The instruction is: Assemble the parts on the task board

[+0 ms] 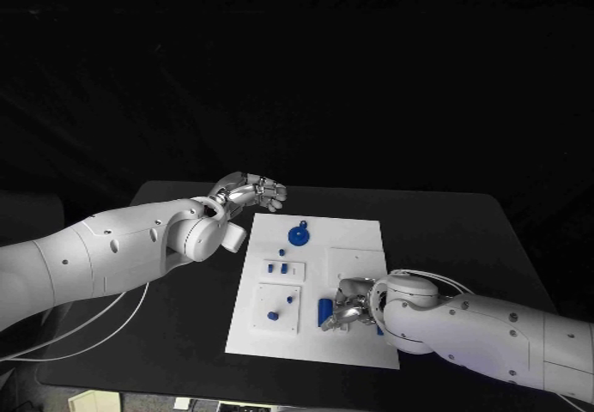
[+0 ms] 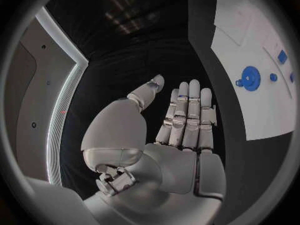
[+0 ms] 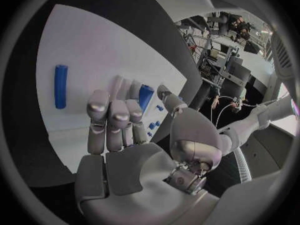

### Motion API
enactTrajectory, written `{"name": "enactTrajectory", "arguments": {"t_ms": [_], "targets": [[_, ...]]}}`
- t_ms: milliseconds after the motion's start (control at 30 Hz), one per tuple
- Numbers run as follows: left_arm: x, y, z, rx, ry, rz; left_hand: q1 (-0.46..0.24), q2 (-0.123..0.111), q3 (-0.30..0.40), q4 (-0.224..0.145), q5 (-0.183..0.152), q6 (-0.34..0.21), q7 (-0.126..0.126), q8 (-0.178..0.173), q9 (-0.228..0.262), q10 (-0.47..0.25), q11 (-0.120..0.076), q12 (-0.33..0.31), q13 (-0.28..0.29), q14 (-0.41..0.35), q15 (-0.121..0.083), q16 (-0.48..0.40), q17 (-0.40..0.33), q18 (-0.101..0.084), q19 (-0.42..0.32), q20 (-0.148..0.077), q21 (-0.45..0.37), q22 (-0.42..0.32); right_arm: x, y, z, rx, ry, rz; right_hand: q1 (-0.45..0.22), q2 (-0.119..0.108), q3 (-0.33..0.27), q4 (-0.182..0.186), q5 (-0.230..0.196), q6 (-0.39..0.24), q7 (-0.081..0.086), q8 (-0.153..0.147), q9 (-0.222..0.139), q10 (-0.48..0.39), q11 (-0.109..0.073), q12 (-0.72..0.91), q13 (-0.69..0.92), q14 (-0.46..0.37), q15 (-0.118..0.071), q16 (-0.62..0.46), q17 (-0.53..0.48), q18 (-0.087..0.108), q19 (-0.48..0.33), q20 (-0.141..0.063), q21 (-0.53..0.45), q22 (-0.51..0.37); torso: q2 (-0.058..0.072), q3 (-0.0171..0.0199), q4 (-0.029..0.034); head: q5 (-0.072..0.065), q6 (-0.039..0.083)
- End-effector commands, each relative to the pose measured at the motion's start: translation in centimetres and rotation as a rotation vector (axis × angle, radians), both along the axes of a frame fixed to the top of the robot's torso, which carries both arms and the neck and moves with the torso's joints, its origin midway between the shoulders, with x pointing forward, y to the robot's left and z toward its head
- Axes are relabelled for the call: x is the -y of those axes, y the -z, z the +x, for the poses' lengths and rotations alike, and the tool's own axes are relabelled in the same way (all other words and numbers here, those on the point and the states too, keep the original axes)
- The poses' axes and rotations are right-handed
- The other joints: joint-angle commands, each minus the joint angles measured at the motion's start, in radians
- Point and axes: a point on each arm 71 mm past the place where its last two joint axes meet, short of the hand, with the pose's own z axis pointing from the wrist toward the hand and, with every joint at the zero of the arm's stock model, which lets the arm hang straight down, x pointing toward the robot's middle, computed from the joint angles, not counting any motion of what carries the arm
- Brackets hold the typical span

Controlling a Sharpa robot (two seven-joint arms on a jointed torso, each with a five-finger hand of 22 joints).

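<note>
Lowest in the head view, the right hand (image 1: 352, 307) lay over the near right part of the task board (image 1: 359, 236), its fingers curled down beside a blue cylindrical part (image 1: 324, 311) lying flat on the white plate. In the right wrist view the same hand (image 3: 119, 130) showed its fingers held together and bent forward, with a second blue part (image 3: 145, 97) just beyond the fingertips (image 3: 99, 103); whether that piece was pinched or merely touched could not be told, while the blue cylindrical part lay clear of the fingers. The left hand (image 1: 251, 190) hovered at the upper left of the board, off its edge and above the black surface (image 1: 185, 343), fingers extended side by side with the thumb apart, holding nothing. A blue gear (image 1: 299, 233) lay in the upper middle of the board, with small blue pegs (image 1: 283, 269) at mid-board and a blue block (image 1: 274, 316) toward the lower left. The parts appeared to be small, rigid, light plastic pieces, probably smooth and liable to roll or skid on the plate. The cylinder would best be taken across its middle by thumb and finger; the gear probably by its rim or raised hub. Light grip should suffice, since such pieces look stiff rather than fragile.
</note>
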Motion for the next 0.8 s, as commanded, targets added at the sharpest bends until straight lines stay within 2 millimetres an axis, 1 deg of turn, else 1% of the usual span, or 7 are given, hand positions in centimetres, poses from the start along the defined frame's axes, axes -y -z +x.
{"name": "enactTrajectory", "arguments": {"t_ms": [33,200,400,533,567,667,800], "targets": [[0.2,-0.1,0.0,-0.001,0.014,-0.011,-0.011,-0.003,0.000,0.004,-0.002,-0.007,-0.001,0.004,-0.001,-0.006,0.000,-0.001,-0.001,0.007,0.002,-0.006,0.002,0.015,-0.003,0.002,-0.005,0.002,0.1,0.2,-0.3,-0.009,-0.016,-0.008,-0.033,0.011,-0.071,-0.042,-0.005,0.003,0.001,-0.001,0.002,0.001,-0.001,-0.006,0.003,-0.005,-0.012,-0.004,0.002,0.083,-0.013,-0.002,0.000,0.011,0.000,0.0006,-0.0007,0.001,-0.001],[0.1,-0.1,0.0,-0.001,0.014,-0.011,-0.011,-0.003,0.000,0.004,-0.002,-0.007,-0.001,0.004,-0.001,-0.006,0.000,-0.001,-0.001,0.007,0.002,-0.007,0.002,0.015,-0.003,0.002,-0.006,0.002,0.5,0.1,-0.4,-0.011,-0.015,-0.005,-0.047,0.006,-0.106,-0.069,-0.004,0.002,0.001,-0.003,0.002,0.000,-0.002,-0.008,0.003,-0.006,-0.012,-0.005,0.003,0.083,-0.014,-0.006,-0.003,0.009,0.000,0.0009,-0.0008,0.002,-0.002],[0.0,-0.1,0.0,-0.001,0.012,-0.010,-0.011,-0.003,0.000,0.004,-0.002,-0.008,-0.001,0.004,-0.001,-0.006,0.000,-0.001,-0.001,0.008,0.002,-0.007,0.003,0.015,-0.003,0.002,-0.006,0.002,1.0,0.0,-0.3,0.000,-0.002,-0.005,-0.038,0.000,-0.114,-0.074,-0.004,0.002,0.000,-0.003,0.002,-0.001,-0.002,-0.009,0.003,-0.006,-0.013,-0.006,0.003,0.083,-0.014,-0.009,-0.004,0.008,0.000,0.0009,-0.0017,0.002,0.000],[0.1,-0.1,0.0,-0.001,0.013,-0.010,-0.011,-0.003,0.001,0.004,-0.002,-0.008,-0.001,0.004,-0.001,-0.006,-0.001,-0.001,-0.001,0.008,0.002,-0.007,0.003,0.015,-0.003,0.002,-0.006,0.002,1.6,-0.1,-0.1,0.021,0.018,0.007,-0.030,0.016,-0.112,-0.072,-0.004,0.004,0.000,-0.003,0.002,0.002,-0.003,-0.008,0.005,-0.005,-0.013,-0.007,0.004,0.083,-0.013,-0.011,-0.005,0.007,0.000,0.0015,-0.0021,0.003,0.001],[0.1,-0.1,0.0,-0.001,0.014,-0.010,-0.011,-0.003,0.001,0.004,-0.002,-0.008,-0.001,0.004,-0.001,-0.006,-0.001,-0.001,-0.001,0.008,0.002,-0.008,0.003,0.015,-0.003,0.002,-0.006,0.002,2.0,-0.1,-0.2,0.023,0.028,0.019,-0.029,0.028,-0.110,-0.069,-0.004,0.004,0.000,-0.003,0.002,0.001,-0.002,-0.010,0.004,-0.005,-0.013,-0.007,0.004,0.083,-0.012,-0.011,-0.005,0.007,0.000,0.0014,-0.0011,0.003,0.001],[0.0,-0.1,0.0,0.000,0.011,-0.010,-0.011,-0.003,0.001,0.004,-0.002,-0.008,-0.001,0.004,-0.001,-0.006,-0.001,0.000,-0.001,0.008,0.002,-0.008,0.004,0.015,-0.003,0.002,-0.006,0.002,2.8,-0.4,-0.3,0.018,0.050,0.048,-0.029,0.028,-0.109,-0.067,-0.004,0.003,0.000,-0.004,0.001,0.001,-0.002,-0.011,0.003,-0.005,-0.013,-0.007,0.004,0.083,-0.012,-0.011,-0.005,0.007,0.000,0.0012,-0.0009,0.003,0.003],[-0.2,-0.1,0.0,0.001,0.007,-0.008,-0.012,-0.003,0.001,0.004,-0.002,-0.007,-0.001,0.004,-0.002,-0.006,-0.001,0.000,-0.001,0.008,0.002,-0.008,0.004,0.015,-0.003,0.002,-0.006,0.002,4.6,-1.8,0.3,0.014,0.113,0.112,-0.027,0.026,-0.102,-0.061,-0.004,0.003,0.000,-0.005,0.001,0.003,-0.002,-0.010,0.004,-0.004,-0.013,-0.007,0.003,0.083,-0.010,-0.011,-0.006,0.006,-0.001,0.0018,-0.0029,0.003,0.004]]}}
